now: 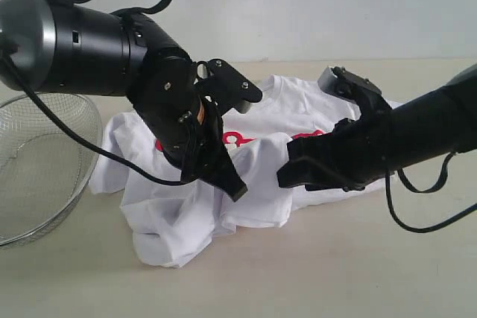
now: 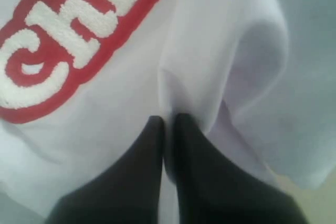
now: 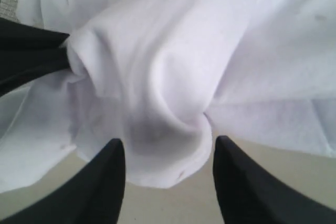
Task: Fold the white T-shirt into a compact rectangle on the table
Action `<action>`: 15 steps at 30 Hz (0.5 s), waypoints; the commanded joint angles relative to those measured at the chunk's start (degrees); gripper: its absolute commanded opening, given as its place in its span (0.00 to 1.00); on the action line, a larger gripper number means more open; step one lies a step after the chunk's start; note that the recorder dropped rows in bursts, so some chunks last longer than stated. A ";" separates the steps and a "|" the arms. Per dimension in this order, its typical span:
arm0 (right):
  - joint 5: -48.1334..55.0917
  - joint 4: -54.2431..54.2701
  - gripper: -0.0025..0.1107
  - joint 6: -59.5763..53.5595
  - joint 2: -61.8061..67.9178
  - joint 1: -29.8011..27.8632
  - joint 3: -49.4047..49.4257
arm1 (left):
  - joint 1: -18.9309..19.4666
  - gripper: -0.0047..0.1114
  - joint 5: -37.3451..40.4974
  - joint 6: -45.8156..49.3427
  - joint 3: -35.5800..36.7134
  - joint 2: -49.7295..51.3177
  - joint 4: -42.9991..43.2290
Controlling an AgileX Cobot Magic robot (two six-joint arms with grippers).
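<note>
**Limp white short-sleeved cotton T-shirt (image 1: 179, 229) lay rumpled mid-bench, pinched by the left hand (image 2: 167, 121).**

Towards the front edge of the pale beige wood-look bench (image 1: 335, 273), the shirt slumped in loose folds. It looked light, soft and floppy, so it would likely sag and drag unless taken at two spread points along a hem. Above that heap the left hand was clenched on a raised pleat of cloth. The right hand (image 3: 167, 148) stood released, its jaws either side of a bulging fold, not yet gripping it. Beyond lay the red bubble-letter print (image 1: 238, 139). A round wire-mesh basket (image 1: 30, 184) sat at the left edge.
</note>
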 commanded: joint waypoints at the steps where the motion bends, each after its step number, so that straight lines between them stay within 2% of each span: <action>1: 0.19 1.94 0.43 -1.21 1.95 0.01 -0.87 | 0.10 0.08 0.50 -0.68 -0.38 -0.19 0.29; 9: -0.18 7.73 0.43 -6.78 5.49 0.01 -0.96 | 0.10 0.08 0.60 -0.68 -0.38 -0.19 -0.06; 15: 1.63 7.82 0.43 -7.24 7.42 0.01 -3.82 | 0.10 0.08 0.60 -0.68 -0.38 -0.19 -0.06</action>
